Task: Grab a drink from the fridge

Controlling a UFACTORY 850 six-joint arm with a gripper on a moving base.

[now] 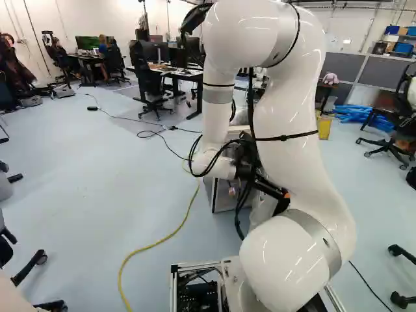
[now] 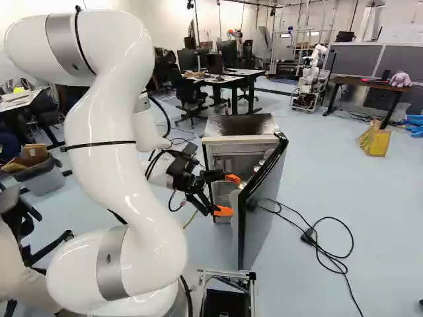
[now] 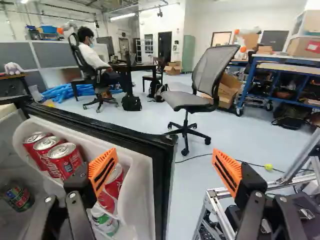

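Observation:
In the right base view my gripper [image 2: 228, 195] stands open at the fridge's [image 2: 241, 142] front, beside its open door [image 2: 266, 206]. The wrist view shows the gripper [image 3: 165, 171] with its orange pads wide apart and nothing gripped. The door's black-edged end [image 3: 162, 150] lies between and beyond the fingers. One finger is on the side of the white door shelf [image 3: 142, 172], partly covering it. That shelf holds several red cans [image 3: 65, 161] and, lower down, a green and white can [image 3: 105, 223]. A dark can [image 3: 17, 196] sits inside the fridge, away from the door.
Beyond the door stands a grey office chair [image 3: 192, 92]. A metal frame [image 3: 220, 210] is near the other finger. Black cable [image 2: 324, 254] loops across the floor beside the fridge; a yellow cable [image 1: 156, 243] runs on the fridge's other side. Another robot [image 2: 310, 76] stands farther back.

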